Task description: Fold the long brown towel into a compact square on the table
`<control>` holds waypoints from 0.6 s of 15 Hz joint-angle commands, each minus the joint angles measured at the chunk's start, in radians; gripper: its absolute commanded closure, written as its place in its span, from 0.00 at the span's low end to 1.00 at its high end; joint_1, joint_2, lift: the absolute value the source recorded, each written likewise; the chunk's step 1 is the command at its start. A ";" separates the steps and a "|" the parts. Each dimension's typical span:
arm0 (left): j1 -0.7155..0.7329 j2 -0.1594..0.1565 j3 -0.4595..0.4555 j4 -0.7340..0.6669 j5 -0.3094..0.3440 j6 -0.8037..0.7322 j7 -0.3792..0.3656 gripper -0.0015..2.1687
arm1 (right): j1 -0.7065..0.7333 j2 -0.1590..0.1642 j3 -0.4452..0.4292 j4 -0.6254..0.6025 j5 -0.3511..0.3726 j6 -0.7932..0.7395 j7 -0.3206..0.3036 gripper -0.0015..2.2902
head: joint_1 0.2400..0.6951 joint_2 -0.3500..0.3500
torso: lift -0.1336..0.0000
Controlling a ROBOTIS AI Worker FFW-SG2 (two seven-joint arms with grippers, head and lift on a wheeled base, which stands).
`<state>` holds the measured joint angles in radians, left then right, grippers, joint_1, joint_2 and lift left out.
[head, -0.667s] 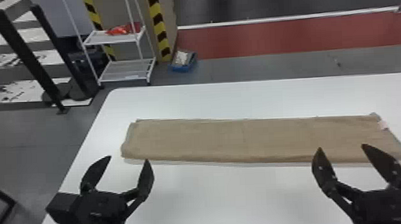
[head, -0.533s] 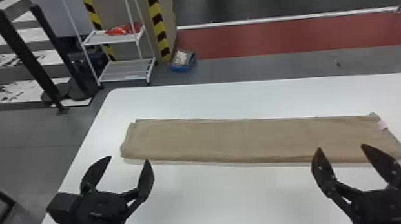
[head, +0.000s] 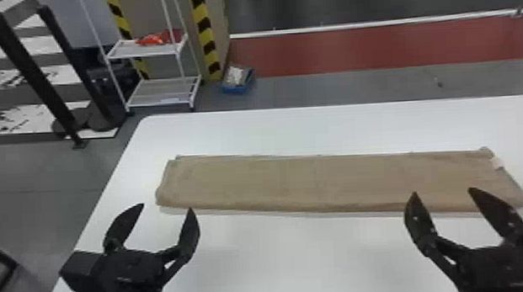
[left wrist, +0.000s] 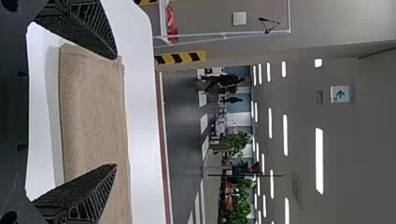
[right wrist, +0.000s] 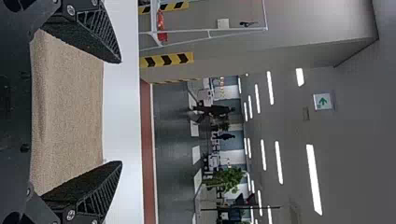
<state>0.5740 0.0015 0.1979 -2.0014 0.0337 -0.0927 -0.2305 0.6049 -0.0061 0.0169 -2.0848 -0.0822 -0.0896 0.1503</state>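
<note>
- Left pincer (head: pixel 166 208): found with its fingers standing well apart.
- Right pincer (head: pixel 444 192): fingers likewise spread wide; from where I stand, its tips overlap the towel (head: pixel 317 183), contact undetermined.
- Towel: a long, flat strip on the white table (head: pixel 278 260), lying crosswise ahead of both pincers.
- White tag (head: pixel 498 161): noted at the towel's right end, ahead of the right pincer.
</note>
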 commanded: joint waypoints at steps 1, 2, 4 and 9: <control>0.000 -0.004 0.000 0.001 0.000 0.000 0.000 0.02 | -0.002 0.007 0.000 0.003 -0.001 0.000 0.000 0.05 | 1.00 0.69 | 0.08; 0.000 -0.004 0.000 0.001 0.000 0.000 0.000 0.02 | -0.001 0.007 0.000 0.003 -0.001 0.000 0.000 0.05 | 1.00 0.69 | 0.08; 0.000 -0.004 0.002 0.001 0.000 0.000 0.000 0.02 | -0.002 0.007 0.002 0.005 -0.001 0.000 0.000 0.05 | 1.00 0.69 | 0.08; 0.000 -0.004 -0.003 -0.002 -0.006 0.000 0.000 0.02 | 0.003 0.007 0.000 0.005 -0.010 -0.015 0.000 0.05 | 1.00 0.70 | 0.08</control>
<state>0.5724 0.0015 0.1979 -1.9981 0.0312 -0.0927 -0.2301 0.6056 -0.0061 0.0174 -2.0798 -0.0876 -0.0992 0.1503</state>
